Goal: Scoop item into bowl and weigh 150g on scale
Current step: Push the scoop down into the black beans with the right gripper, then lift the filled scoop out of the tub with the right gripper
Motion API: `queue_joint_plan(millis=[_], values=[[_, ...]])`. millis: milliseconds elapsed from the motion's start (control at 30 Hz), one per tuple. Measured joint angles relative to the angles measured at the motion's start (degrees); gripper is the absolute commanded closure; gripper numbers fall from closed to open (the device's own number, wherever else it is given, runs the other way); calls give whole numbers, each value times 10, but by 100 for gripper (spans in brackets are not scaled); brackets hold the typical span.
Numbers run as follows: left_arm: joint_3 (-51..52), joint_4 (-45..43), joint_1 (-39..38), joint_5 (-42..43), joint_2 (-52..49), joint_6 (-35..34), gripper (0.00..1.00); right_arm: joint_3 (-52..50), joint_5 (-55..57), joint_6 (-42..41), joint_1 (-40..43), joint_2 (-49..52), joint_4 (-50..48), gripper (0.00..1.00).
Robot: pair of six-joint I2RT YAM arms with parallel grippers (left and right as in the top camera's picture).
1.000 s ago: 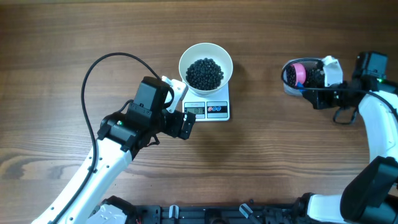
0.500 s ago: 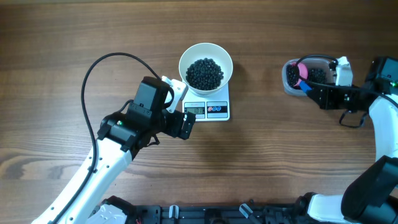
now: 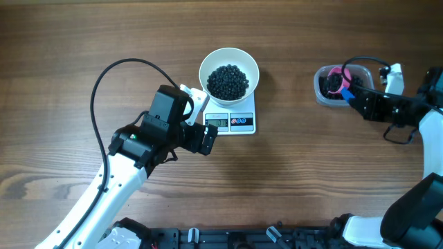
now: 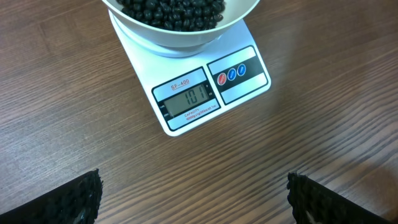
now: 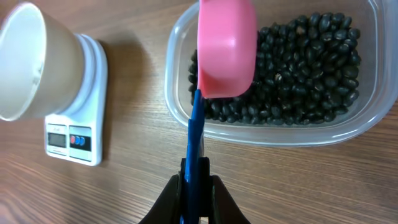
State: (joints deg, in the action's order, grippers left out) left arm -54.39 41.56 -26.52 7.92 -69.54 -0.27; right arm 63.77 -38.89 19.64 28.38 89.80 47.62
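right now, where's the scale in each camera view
overhead: the scale lies near the centre, partly under the bowl.
left wrist: the scale is at upper centre, display towards the camera.
right wrist: the scale is at the left edge, small.
shared landmark: the white bowl standing on it.

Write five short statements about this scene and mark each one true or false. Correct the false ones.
1. The bowl of beans sits on the scale. True.
2. The display reads 150. False: it reads 101.
3. The right gripper is shut on the blue handle of the pink scoop. True.
4. The left gripper grips the bowl. False: it is open and holds nothing.
5. The scoop is over the bowl. False: it is over the clear tub of beans.
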Motion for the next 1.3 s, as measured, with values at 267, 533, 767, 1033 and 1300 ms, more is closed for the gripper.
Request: queue_joint_plan(millis=[267,533,767,1033,1300], values=[[0,0,0,0,0,0,0,0,-67,-31,38,0,0,96],[0,0,0,0,0,0,0,0,-139,-80,80,0,0,96],[0,0,0,0,0,0,0,0,-184,-126,90,0,-1,96],[0,0,0,0,0,0,0,0,-237,-164,90,0,-1,96],[0,0,0,0,0,0,0,0,-325,-216,90,0,-3,96]])
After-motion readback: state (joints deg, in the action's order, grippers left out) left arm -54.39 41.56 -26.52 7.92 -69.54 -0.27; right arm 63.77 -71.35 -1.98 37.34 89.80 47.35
